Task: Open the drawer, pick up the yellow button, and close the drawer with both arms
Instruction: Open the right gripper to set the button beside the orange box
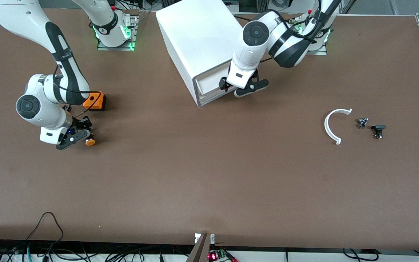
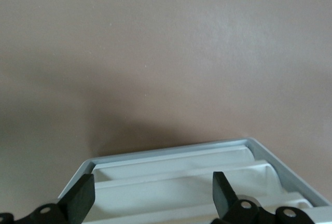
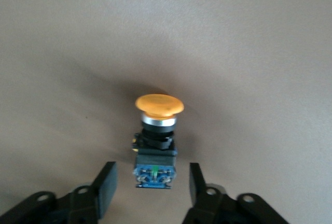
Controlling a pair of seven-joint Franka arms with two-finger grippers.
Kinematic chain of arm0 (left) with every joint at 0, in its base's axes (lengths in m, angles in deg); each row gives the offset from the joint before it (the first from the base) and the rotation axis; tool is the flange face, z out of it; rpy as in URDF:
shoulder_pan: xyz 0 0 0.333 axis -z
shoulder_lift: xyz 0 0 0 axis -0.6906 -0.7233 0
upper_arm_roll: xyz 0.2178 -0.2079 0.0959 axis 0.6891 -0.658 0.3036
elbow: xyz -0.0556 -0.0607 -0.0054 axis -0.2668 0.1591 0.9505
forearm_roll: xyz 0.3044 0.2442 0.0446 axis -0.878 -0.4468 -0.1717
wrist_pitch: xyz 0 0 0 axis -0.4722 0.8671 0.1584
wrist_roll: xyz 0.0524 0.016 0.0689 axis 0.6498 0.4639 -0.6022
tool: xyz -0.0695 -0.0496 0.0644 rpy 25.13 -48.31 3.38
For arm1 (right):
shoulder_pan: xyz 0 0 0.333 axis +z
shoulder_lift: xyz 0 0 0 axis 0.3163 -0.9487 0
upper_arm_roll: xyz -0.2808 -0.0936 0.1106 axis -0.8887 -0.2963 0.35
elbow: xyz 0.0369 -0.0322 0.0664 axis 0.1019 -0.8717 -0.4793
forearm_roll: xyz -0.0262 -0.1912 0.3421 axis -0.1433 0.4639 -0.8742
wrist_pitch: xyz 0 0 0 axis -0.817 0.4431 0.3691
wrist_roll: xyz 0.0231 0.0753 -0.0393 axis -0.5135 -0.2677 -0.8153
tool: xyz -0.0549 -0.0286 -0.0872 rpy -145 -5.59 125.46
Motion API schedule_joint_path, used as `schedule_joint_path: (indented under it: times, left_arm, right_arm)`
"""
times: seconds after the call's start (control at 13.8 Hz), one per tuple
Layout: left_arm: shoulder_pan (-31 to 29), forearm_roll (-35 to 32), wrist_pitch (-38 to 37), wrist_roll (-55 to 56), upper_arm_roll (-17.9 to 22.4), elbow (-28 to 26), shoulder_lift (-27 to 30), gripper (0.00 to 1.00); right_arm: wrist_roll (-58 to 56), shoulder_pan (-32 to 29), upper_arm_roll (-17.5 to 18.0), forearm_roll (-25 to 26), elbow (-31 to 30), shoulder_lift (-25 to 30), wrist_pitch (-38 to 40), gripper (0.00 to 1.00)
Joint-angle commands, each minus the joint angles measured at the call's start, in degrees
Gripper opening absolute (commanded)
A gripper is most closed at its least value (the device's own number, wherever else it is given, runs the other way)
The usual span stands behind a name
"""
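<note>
The button (image 1: 90, 142) lies on its side on the table, orange cap pointing away from my right gripper (image 1: 86, 134). In the right wrist view the button (image 3: 158, 130) has a blue and black body, and the right gripper (image 3: 152, 172) is open, with a gap between each finger and the body. My left gripper (image 1: 239, 87) is open at the front of the white cabinet (image 1: 198, 32), level with the uppermost drawer (image 1: 209, 82). In the left wrist view the left gripper (image 2: 151, 180) has its fingers spread wide over the drawer (image 2: 171, 169) fronts, holding nothing.
An orange cube with a hole (image 1: 95, 100) sits close to the right gripper, farther from the front camera than the button. Toward the left arm's end of the table lie a white curved piece (image 1: 335, 125) and two small dark parts (image 1: 363, 122) (image 1: 378, 130).
</note>
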Motion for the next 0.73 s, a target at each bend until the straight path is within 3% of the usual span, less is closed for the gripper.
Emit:
schedule_joint_path:
  times: [0.0, 0.29, 0.44, 0.65]
  left_arm:
    - [-0.27, 1.06, -0.49, 0.28, -1.65, -1.41, 1.65, 1.0]
    - [-0.27, 9.14, -0.66, 0.37, -2.0, -1.85, 1.65, 1.0]
    - [-0.36, 11.17, -1.1, 0.28, -1.92, -1.94, 1.56, 1.0]
    - [-0.79, 11.09, -1.19, 0.2, -1.74, -2.29, 1.65, 1.0]
  right_arm:
    - [6.98, -0.73, 3.38, -2.28, 1.48, 2.34, 1.41, 1.0]
    - [26.12, -0.73, 9.45, -3.16, 15.42, 3.13, 17.82, 1.0]
    - [42.0, -0.64, 12.79, -2.47, 23.95, 3.04, 26.35, 1.0]
    - [46.12, -0.64, 14.12, -2.2, 33.64, 3.04, 35.51, 1.0]
